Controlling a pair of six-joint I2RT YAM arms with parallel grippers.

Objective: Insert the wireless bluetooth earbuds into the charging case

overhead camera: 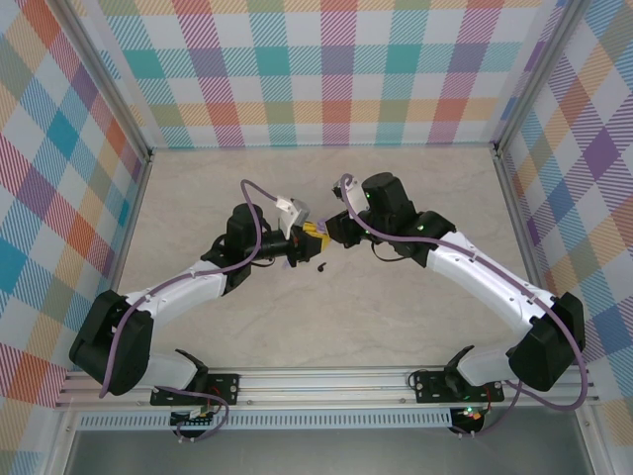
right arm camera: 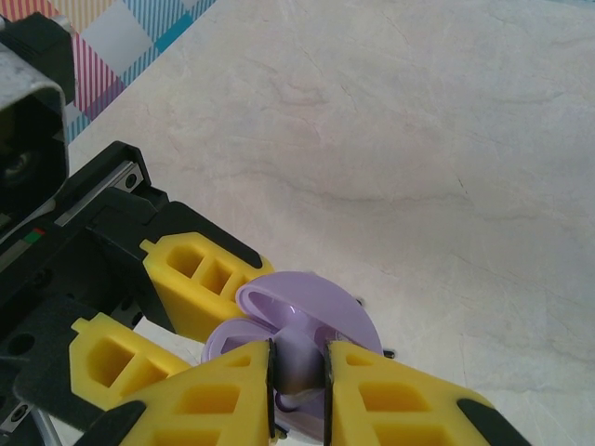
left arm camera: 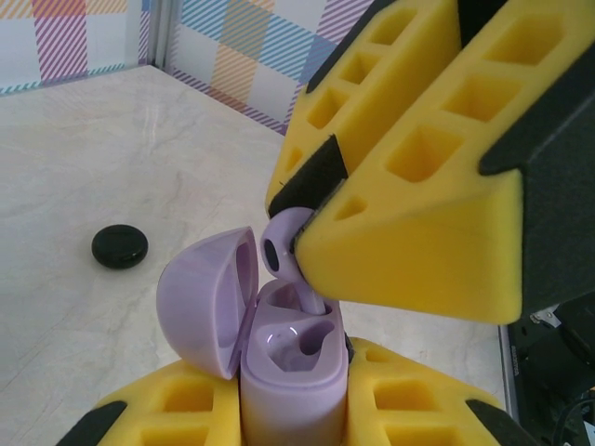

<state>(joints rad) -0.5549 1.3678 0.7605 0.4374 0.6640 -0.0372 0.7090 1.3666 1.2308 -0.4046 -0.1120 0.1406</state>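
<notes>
The right gripper [left arm camera: 299, 240] pinches one lavender earbud [left arm camera: 277, 246] tight between its yellow fingers [left arm camera: 409, 232]. The earbud's stem points down into a hole in the charging case [left arm camera: 288, 372]. Its round head sits above the hole. The left gripper [left arm camera: 296, 413] squeezes the case from both sides and holds it upright. The lid [left arm camera: 200, 302] hangs open to one side. A small black round thing [left arm camera: 120, 246] lies on the pale table [left arm camera: 84, 149], well apart from the case.
</notes>
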